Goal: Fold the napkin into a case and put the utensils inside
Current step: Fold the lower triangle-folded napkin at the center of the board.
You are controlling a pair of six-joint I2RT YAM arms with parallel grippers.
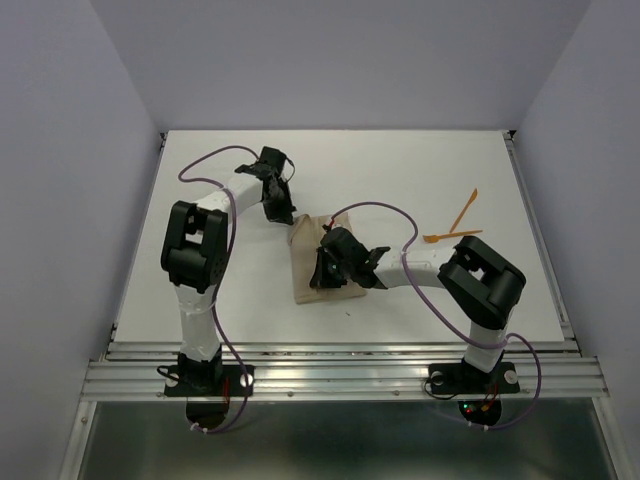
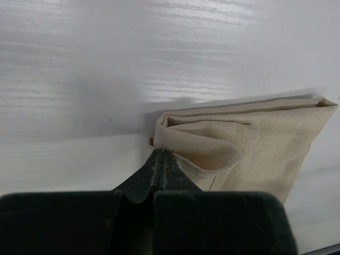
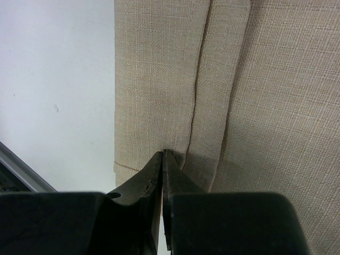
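Tan woven cloth, the napkin [image 1: 303, 270] lies from above as a narrow, layered oblong at the middle of the white desk [image 1: 400, 170], running far to near. The left gripper [image 1: 281, 216] meets its far left corner. The right gripper [image 1: 325, 274] sits over its near half and hides much of it. The utensils [image 1: 452, 236], two thin orange sticks, lie well apart to the right, untouched, with bare desk all round them and the right edge beyond.

From the left wrist, the fingers [image 2: 149, 175] are pressed together with their tips at a corner of the napkin [image 2: 255, 133], seemingly nipping one thin layer. Just beside them the folds gape into a soft pocket. Open desk stretches beyond.

From the right wrist, the fingers [image 3: 149, 178] pinch a hemmed fold of the napkin [image 3: 276, 95], with only a sliver between them. A grey rail [image 3: 21, 170] shows to the left, so this end appears to lie toward the desk's edge.

The cloth looks light, limp and not slippery. It will likely sag and spring open if released, so hems and stacked corners are the best holds. The sticks look stiff, light and flat to the desk, so they will probably be fiddly to lift and are best taken mid-handle.
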